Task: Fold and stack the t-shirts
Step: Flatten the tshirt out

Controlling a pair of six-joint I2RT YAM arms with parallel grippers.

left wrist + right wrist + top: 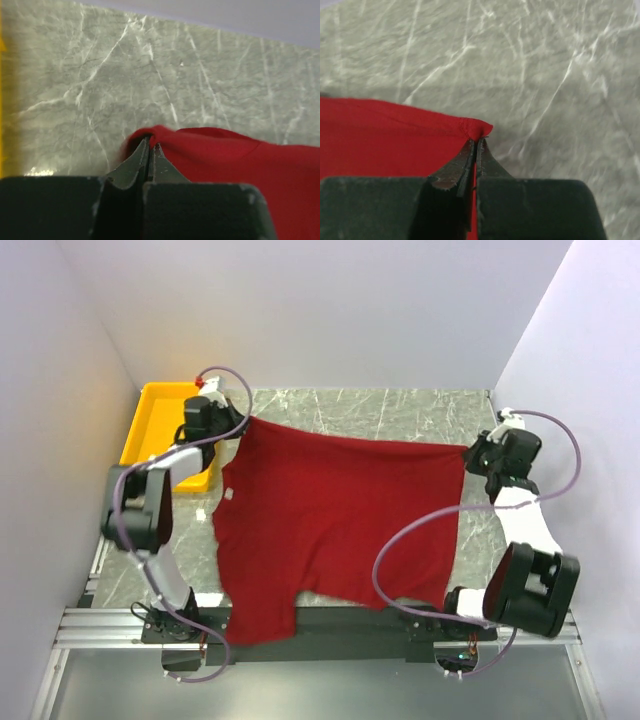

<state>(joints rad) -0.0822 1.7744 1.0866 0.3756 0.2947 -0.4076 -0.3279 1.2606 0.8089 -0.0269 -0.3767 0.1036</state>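
The left claw (150, 142) was pinched shut on a corner of the shirt (240, 160), its two fingers pressed together with a small bunch of red cloth caught at the tips. The right claw (476, 141) was shut the same way on another corner, where a stitched edge ran off to its left. Neither claw held anything but cloth.

From above, the two claws stood well apart at the far side of the table (400, 410). The shirt's far edge ran nearly straight between them with only a slight sag. The rest fell away toward the arm bases. The neck opening with its white label (228, 496) faced left, so the shirt lay sideways. One sleeve (262, 620) hung past the near edge, over the rail (110, 625) by the left base. The held edge looked raised off the table, but the pictures did not settle how much of the body rested on it.

I judged this to be the spreading step, with no fold made yet. The shirt was being drawn out flat and nothing was stacked. The next move seemed to call for both arms working together. They would have to keep the edge taut and carry the cloth farther from the bases, so that the hanging sleeve came up onto the marble before the corners were let go. Uneven pull would likely wrinkle or skew the body. A yellow bin (150, 425) sat just beside the left claw, and a swing that way could snag it.
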